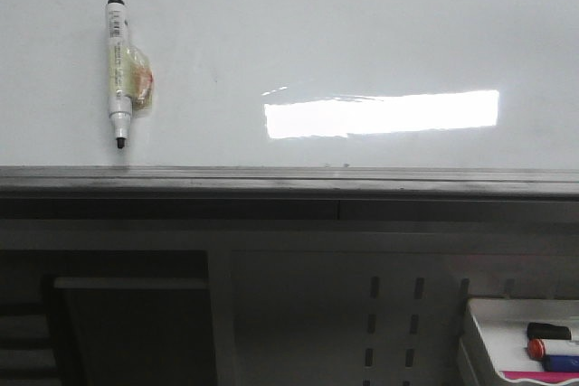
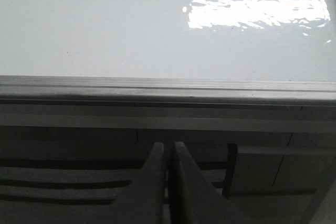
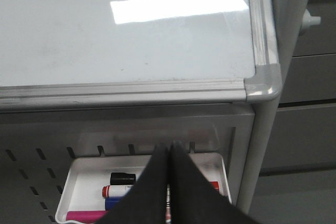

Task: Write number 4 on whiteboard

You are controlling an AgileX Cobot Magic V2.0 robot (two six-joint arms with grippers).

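The whiteboard (image 1: 289,33) fills the upper half of the front view, glossy and pale, with no black stroke visible anywhere on it, so the number 4 is not yet written. A bright rectangular glare (image 1: 382,114) sits on the board right of center. In the upper left of the frame a white marker (image 1: 118,70) lies on the board, cap end up and dark tip pointing down toward the edge rail, with a crumpled yellowish wrap (image 1: 137,77) touching its right side. The grey metal rail (image 1: 289,180) runs straight across the frame below the board. Under it is a grey perforated panel (image 1: 393,314), and in the lower right corner a small white tray (image 1: 479,336) holds a black cap, a red-capped marker (image 1: 552,348), a blue one and something pink. In the left wrist view the left fingers (image 2: 169,153) are pressed together, holding nothing, low in the frame below the rail. In the right wrist view the right fingers (image 3: 169,153) are likewise together and empty, poised above the tray, with the board's rounded corner piece (image 3: 262,85) at the right of the frame.
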